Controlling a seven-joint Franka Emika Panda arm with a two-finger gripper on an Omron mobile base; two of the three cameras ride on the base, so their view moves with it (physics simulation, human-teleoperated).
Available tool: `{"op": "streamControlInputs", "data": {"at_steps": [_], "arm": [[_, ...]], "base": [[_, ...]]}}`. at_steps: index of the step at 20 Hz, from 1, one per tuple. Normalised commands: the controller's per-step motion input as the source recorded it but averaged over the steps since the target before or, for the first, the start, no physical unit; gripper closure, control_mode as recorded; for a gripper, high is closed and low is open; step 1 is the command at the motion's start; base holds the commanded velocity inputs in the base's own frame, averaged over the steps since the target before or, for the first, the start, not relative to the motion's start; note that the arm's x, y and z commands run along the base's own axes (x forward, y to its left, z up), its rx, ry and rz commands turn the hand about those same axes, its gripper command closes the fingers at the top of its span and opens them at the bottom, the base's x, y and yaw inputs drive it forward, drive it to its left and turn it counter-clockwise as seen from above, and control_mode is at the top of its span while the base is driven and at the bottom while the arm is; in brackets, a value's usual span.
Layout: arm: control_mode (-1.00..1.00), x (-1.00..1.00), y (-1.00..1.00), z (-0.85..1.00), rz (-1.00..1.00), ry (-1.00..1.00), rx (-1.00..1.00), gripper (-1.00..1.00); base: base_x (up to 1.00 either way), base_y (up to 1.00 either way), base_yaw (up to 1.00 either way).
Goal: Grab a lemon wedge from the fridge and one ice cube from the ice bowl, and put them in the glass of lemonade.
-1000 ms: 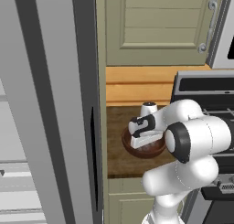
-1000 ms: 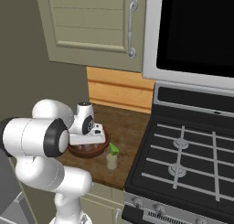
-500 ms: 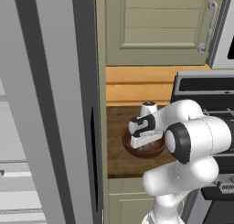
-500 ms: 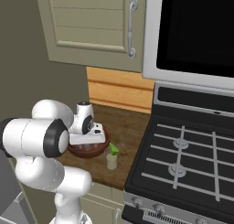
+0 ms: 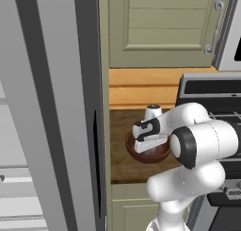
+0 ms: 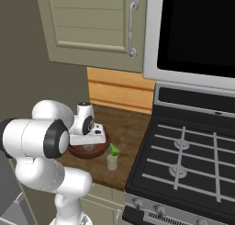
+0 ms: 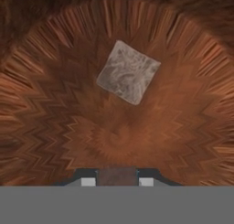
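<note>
While gripper (image 7: 117,176) hangs inside ice bowl (image 7: 55,127), ice cube (image 7: 128,72) lies apart.

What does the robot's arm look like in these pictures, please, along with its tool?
The arm is glossy white, built of rounded, bulbous segments with dark grey to black bands at the joints. Its hand is a white block with a black panel. The tool ends in two small dark tips with pale square pads. No cables or markings show.

Even, soft rendered light, no glare; the tall grey fridge door (image 5: 56,107) looks flat. The reddish-brown wooden bowl (image 7: 55,127) shows coarse, smeared grain up close.
</note>
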Motion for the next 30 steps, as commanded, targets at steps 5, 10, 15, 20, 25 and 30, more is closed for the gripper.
{"op": "streamControlInputs", "data": {"at_steps": [5, 10, 15, 20, 25, 30], "arm": [[-1.00, 0.00, 0.00, 0.00, 0.00, 0.00, 0.00, 1.00], [-1.00, -0.02, 0.00, 0.15, 0.00, -0.09, 0.03, 1.00], [-1.00, -0.05, 0.00, 0.39, 0.00, -0.23, 0.10, 1.00], [-1.00, 0.00, 0.00, 0.24, 0.00, -0.09, 0.04, 1.00], [-1.00, -0.05, 0.00, 0.19, 0.00, -0.08, 0.03, 1.00], [-1.00, -0.09, 0.00, 0.06, 0.00, -0.06, 0.00, 1.00]], "base": [[0.00, 0.00, 0.00], [0.00, 0.00, 0.00], [0.00, 0.00, 0.00], [0.00, 0.00, 0.00], [0.00, 0.00, 0.00], [0.00, 0.00, 0.00]]}}
